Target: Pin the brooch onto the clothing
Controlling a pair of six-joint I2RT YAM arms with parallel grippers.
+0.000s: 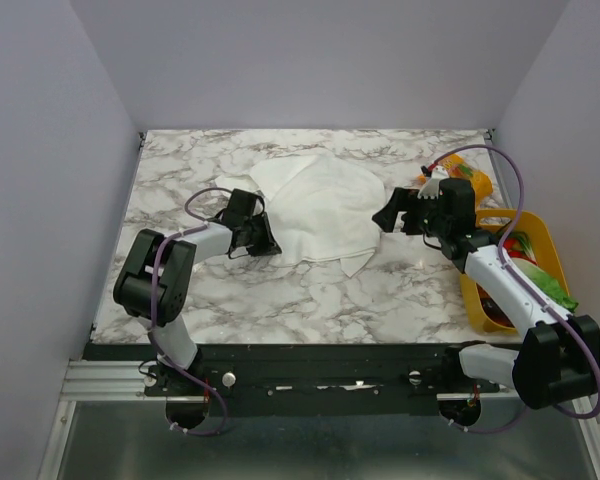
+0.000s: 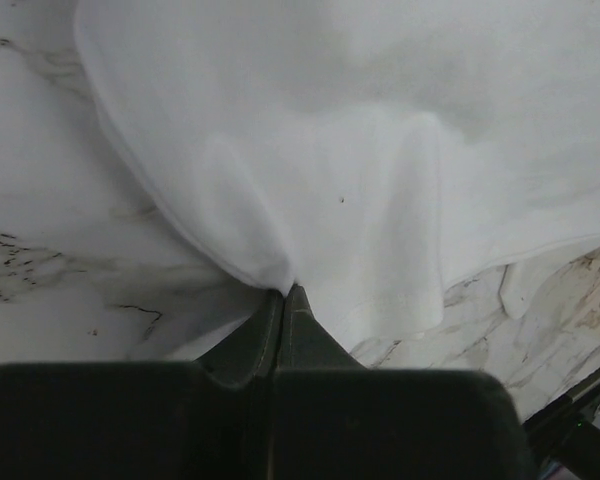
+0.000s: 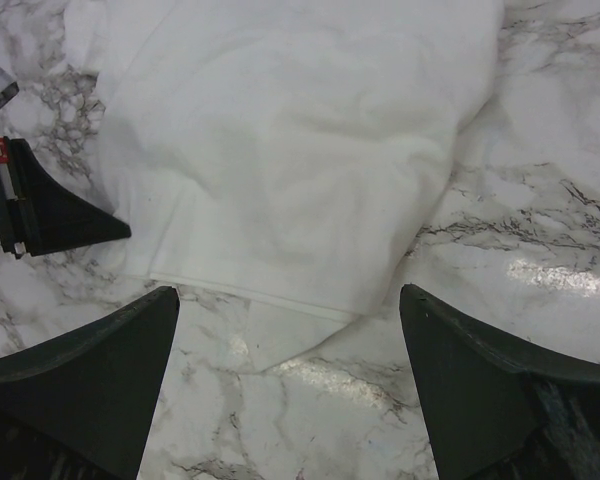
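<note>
The white T-shirt [image 1: 320, 205] lies mostly spread out, with a few soft folds, in the middle of the marble table [image 1: 310, 295]. I can't tell which side is the front. I can't see the brooch anywhere, not on the shirt, not on the table, and not in either gripper. It might be hidden in the folds. It might be over by the yellow basket [image 1: 546, 236] on the right, where the orange packet [image 1: 474, 184] sits.

The left gripper [image 2: 285, 293] is squeezed tight on a little fold at the left edge of the T-shirt. The right gripper [image 3: 288, 297] is spread wide and holds nothing. It hangs just beside the shirt's right side, near the hem.

Here is what I think could go wrong.

- **The cloth could slip out.** The left gripper has only a thin pinch of cloth. A hard or fast pull could make it slip out, and the shirt would flop back down.
- **The shirt could slide.** Nothing holds the other side. A pull might drag the whole shirt across the smooth table and not spread it flat.
- **The shirt might not open.** The pinch may have caught two layers. Then the shirt would lift as one lump.
- **The folds could get worse.** If the right gripper comes down on the hem, it could push the cloth into a heap.
- **The brooch could get lost.** If it is tucked in the folds, a tug could flick it out. It is tiny and would be hard to find again.
- **The pin could go in wrong.** Pushed into bunched cloth, it could go through too many layers.
</note>
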